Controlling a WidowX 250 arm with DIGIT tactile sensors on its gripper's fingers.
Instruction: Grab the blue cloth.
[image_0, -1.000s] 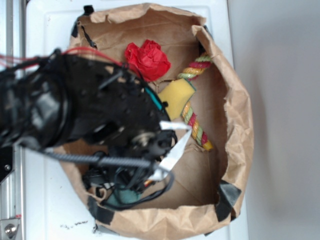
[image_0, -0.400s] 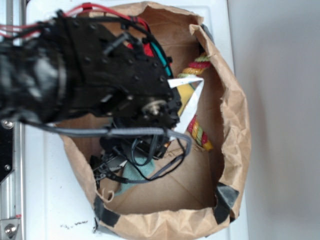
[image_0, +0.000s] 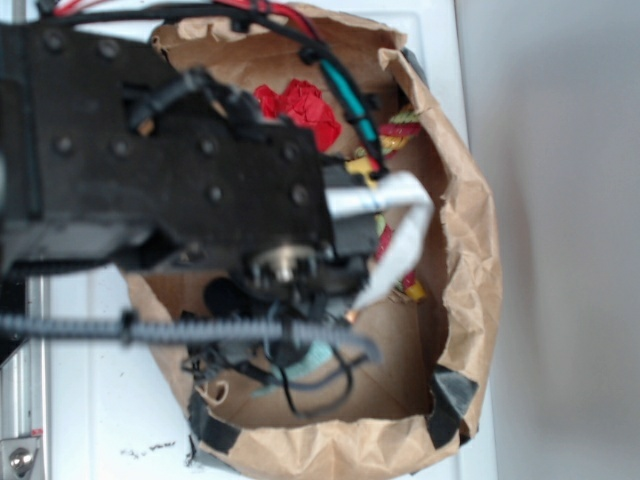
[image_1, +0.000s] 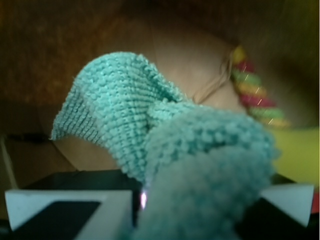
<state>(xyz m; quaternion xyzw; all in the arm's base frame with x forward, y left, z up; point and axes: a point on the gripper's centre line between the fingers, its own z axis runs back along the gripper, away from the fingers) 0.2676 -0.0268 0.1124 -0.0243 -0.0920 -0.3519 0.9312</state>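
My tool (image_1: 150, 210) is clamped on the blue cloth (image_1: 150, 130), which bunches up between its white fingers (image_1: 60, 207). Below lies the brown paper bag (image_0: 470, 250) with a striped rope (image_1: 255, 95).

No readable text, labels, brand marks, numbers or signs in either view. Exterior view: the brown paper bag (image_0: 470, 250) is unprinted, and the black arm housing (image_0: 150, 180) shows only bolts and cables, no markings. The dark specks on the white counter (image_0: 140, 450) near the bottom edge are too small and blurred to read as characters. Wrist view: only knit fabric and blurred background, nothing legible.
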